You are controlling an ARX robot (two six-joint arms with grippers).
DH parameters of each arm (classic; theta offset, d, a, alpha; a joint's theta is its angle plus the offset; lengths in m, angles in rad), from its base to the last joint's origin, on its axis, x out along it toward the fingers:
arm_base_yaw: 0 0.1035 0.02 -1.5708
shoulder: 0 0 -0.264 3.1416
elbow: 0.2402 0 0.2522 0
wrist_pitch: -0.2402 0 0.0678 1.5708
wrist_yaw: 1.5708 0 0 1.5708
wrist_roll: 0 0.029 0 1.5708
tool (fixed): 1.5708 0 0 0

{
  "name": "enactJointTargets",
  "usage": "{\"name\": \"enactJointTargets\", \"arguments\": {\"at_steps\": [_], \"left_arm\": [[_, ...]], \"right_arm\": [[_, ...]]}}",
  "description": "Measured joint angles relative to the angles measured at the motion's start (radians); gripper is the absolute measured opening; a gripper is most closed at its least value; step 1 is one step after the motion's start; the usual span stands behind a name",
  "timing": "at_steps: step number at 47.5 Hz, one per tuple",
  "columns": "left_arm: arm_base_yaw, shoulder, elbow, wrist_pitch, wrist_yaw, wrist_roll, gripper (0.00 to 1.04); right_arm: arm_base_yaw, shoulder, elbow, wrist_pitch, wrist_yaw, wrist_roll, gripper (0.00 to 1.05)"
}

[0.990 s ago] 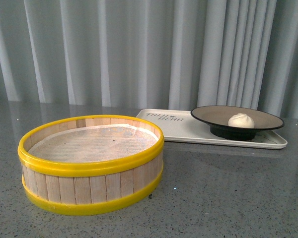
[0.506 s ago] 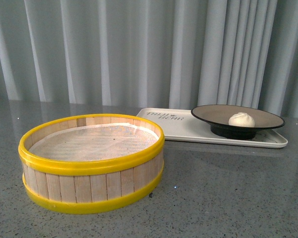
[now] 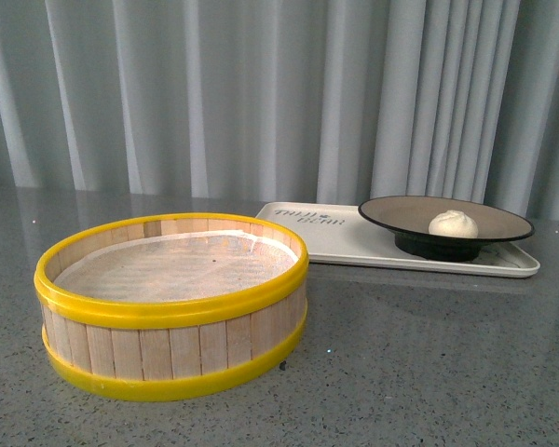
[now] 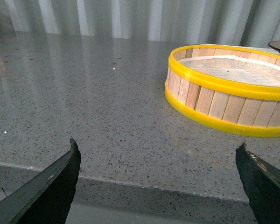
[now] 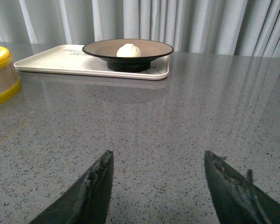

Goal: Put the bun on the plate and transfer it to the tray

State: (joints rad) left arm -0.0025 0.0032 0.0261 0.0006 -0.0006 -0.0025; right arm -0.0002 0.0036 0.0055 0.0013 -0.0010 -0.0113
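While the tabletop (image 3: 429, 372) carries the tray (image 3: 354, 244) at its far right edge, the plate (image 3: 444, 219) already stands on the tray's right end, the bun (image 3: 453, 223) in it. Both grippers are spread and empty: the right gripper (image 5: 158, 186) faces the tray from well back and is nearer, the left gripper (image 4: 158, 182) hangs by the tabletop's near edge.

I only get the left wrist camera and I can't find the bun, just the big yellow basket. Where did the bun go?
Observer: The bun sits on the plate, away from the steamer basket.
Operator: Is the plate on the table?
Observer: No, the plate stands on the tray.
Operator: Is the other claw holding anything?
Observer: No. The right gripper is open and empty, low over bare tabletop, well short of the tray.
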Motion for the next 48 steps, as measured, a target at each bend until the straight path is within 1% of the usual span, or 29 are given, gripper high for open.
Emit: {"name": "enactJointTargets", "arguments": {"at_steps": [9,10,13,48], "left_arm": [[0.000,0.000,0.000,0.000,0.000,0.000,0.98],[0.000,0.000,0.000,0.000,0.000,0.000,0.98],[0.000,0.000,0.000,0.000,0.000,0.000,0.98],[0.000,0.000,0.000,0.000,0.000,0.000,0.98]], "right_arm": [[0.000,0.000,0.000,0.000,0.000,0.000,0.98],[0.000,0.000,0.000,0.000,0.000,0.001,0.98],[0.000,0.000,0.000,0.000,0.000,0.000,0.95],[0.000,0.000,0.000,0.000,0.000,0.001,0.96]]}}
